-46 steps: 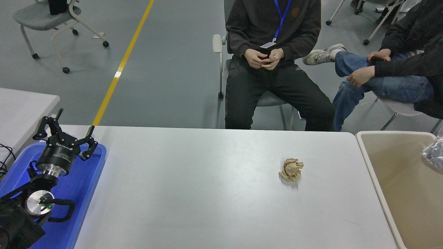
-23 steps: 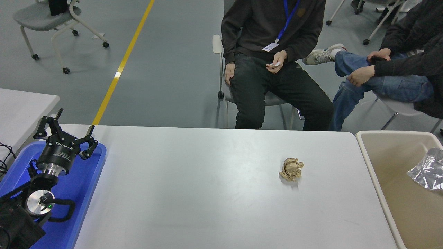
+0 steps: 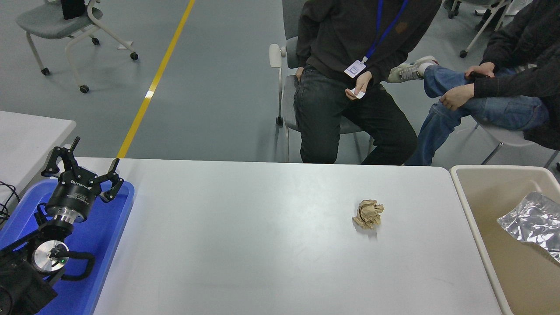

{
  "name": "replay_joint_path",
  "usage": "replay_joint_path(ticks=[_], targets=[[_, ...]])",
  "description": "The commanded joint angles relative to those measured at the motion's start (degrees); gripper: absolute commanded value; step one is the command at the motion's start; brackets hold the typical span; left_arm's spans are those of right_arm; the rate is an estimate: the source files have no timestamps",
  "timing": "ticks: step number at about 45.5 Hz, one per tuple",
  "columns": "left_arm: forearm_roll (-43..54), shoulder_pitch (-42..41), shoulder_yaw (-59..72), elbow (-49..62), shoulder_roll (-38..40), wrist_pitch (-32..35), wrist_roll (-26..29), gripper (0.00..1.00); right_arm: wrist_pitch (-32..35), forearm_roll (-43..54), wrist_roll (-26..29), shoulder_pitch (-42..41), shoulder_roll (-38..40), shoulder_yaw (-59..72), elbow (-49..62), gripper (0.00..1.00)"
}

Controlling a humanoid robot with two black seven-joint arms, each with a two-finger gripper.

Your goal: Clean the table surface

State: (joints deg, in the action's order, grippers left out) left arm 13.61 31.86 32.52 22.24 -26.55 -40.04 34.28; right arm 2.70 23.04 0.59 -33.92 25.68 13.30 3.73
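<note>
white table surface (image 3: 245,245), crumpled brown paper (image 3: 368,214), beige bin (image 3: 485,236)

- One table (image 3: 262,245), filling the middle.
- One paper ball (image 3: 368,214) on it, at 3 o'clock of centre.
- One blue tray (image 3: 114,227) at 9 o'clock.
- One beige bin (image 3: 481,236) at 3 o'clock.
- One foil sheet (image 3: 530,224) in the bin.
- One gripper (image 3: 83,168) in view, at 9 o'clock.
- Two people at 12 to 2 o'clock: person one (image 3: 350,39), person two (image 3: 516,65).
- One empty chair (image 3: 57,26) at 10 o'clock.
</note>
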Motion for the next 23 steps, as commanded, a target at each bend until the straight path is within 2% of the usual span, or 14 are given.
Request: replay_joint_path(ticks=[1, 23], targets=[[0.0, 0.0, 0.0, 0.0, 0.0, 0.0, 0.0, 1.0, -1.4, -0.5, 1.8, 0.3, -2.7, 0.0, 1.3, 0.0], [0.0, 0.0, 0.0, 0.0, 0.0, 0.1, 0.0, 1.0, -1.3, -1.0, 1.7, 0.3, -2.6, 0.0, 1.3, 0.0]])
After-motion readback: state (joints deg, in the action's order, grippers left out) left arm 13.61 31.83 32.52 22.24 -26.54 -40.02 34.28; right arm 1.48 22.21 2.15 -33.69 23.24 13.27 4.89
